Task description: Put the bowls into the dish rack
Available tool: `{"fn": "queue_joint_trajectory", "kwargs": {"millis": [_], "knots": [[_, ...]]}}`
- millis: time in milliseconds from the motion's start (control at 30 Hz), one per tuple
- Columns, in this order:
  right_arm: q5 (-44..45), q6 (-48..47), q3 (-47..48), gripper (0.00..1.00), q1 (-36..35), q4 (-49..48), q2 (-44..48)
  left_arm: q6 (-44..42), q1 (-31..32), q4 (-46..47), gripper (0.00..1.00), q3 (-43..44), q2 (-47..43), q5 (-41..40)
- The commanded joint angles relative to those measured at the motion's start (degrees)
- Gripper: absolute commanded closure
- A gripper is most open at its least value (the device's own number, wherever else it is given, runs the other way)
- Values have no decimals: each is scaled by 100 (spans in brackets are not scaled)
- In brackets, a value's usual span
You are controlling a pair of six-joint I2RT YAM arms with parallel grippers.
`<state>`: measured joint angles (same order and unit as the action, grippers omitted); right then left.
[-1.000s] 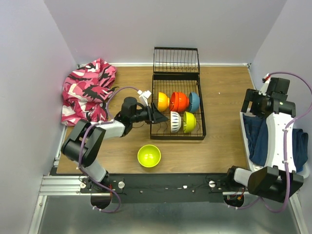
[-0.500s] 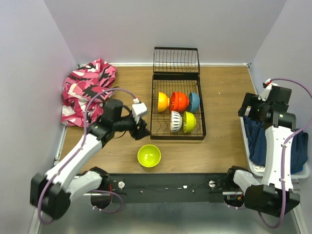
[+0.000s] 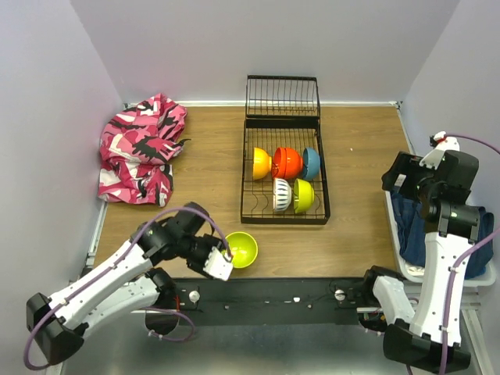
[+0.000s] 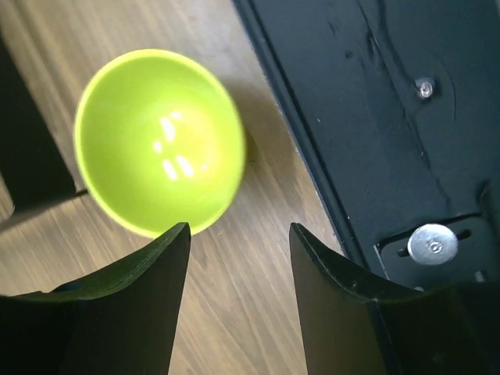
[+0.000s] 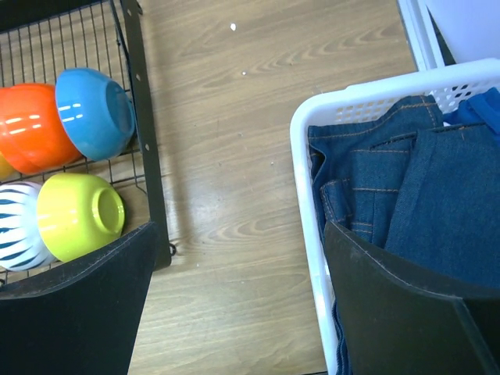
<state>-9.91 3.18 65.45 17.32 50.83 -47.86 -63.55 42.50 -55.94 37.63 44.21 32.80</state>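
**Left end effector lines up on the loose bowl at the near edge**

A pink camouflage cloth (image 3: pixel 141 156) fills the counter's (image 3: pixel 203 180) far-left corner. The left end effector (image 3: pixel 228 256), fingers spread and holding nothing, sits beside the lime green bowl (image 3: pixel 242 248), which stands upright near the counter's front edge, just short of the black rail (image 4: pixel 351 117). Bare wood separates it from the dish rack (image 3: pixel 283 219), which holds five bowls. The right end effector (image 3: pixel 400 178), spread wide, hangs over the white basket's (image 5: pixel 308 234) rim. Half a second ago the left arm was by the rack's left side; the bowls have stayed put.
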Motion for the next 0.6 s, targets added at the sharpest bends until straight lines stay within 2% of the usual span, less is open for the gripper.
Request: {"fn": "queue_joint_trajectory", "kwargs": {"millis": [0,67,133,267,367,400,500,567], "knots": [[-64,-89,91,6,34,155,197,-229,1030,732,38,-484,-132,-1282],[-28,-116,152,5,34,208,285,269,1451,979,39,-467,254,-1468],[-11,-133,187,5,34,243,321,474,1603,1374,40,-405,587,-1627],[-28,-142,222,5,26,287,365,440,1823,1850,41,-449,861,-1776],[7,-133,223,4,26,287,356,361,1902,1754,56,-388,1116,-1707],[7,-133,223,4,34,287,347,361,1911,1649,69,-335,1160,-1663],[7,-133,214,4,26,296,321,440,1937,1395,91,-230,1126,-1479],[-19,-142,214,4,34,278,321,466,1937,1148,97,-125,1064,-1329]]}}
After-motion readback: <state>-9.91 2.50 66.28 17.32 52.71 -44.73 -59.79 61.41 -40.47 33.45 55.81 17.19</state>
